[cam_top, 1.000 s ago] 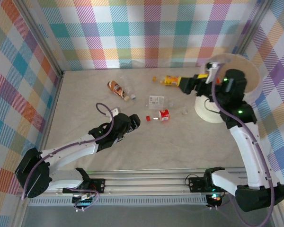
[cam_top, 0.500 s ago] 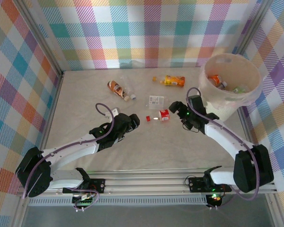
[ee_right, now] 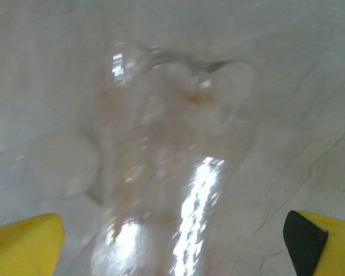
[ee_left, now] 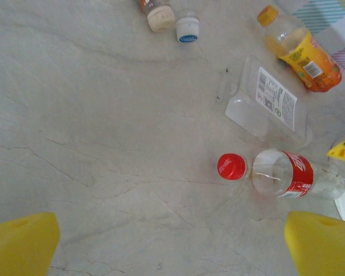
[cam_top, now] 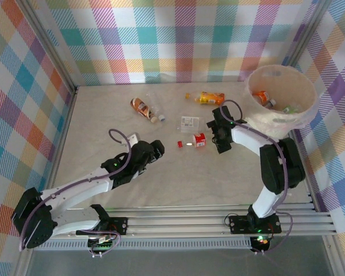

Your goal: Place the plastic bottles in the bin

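Right fingers (cam_top: pixel 217 133) are spread wide over a clear bottle (ee_right: pixel 172 167) that lies on the desk (cam_top: pixel 98 138). One yellow pad stands on each side of it, but I cannot tell if they touch it, because the close view is blurred. Left fingers (cam_top: pixel 156 149) are spread wide too and hold nothing; they hang above bare desk, near a red-label bottle (ee_left: pixel 299 175) with a red cap. I think the main danger is the clear bottle itself: it looks thin, smooth and crushed, so it may slip out sideways when the pads close. It could then push the red-label bottle close by, or send it rolling. The bin (cam_top: pixel 303 118) stands near, at the far right corner, with some bottles already inside, so the right arm could knock it when lifting. An orange bottle (cam_top: pixel 210 98), a flat bottle (cam_top: pixel 190 121) and a brown bottle (cam_top: pixel 141 107) lie farther back. The desk is pale like marble, with thin veins, and walls (cam_top: pixel 178 34) of pastel checked cloth close it in.
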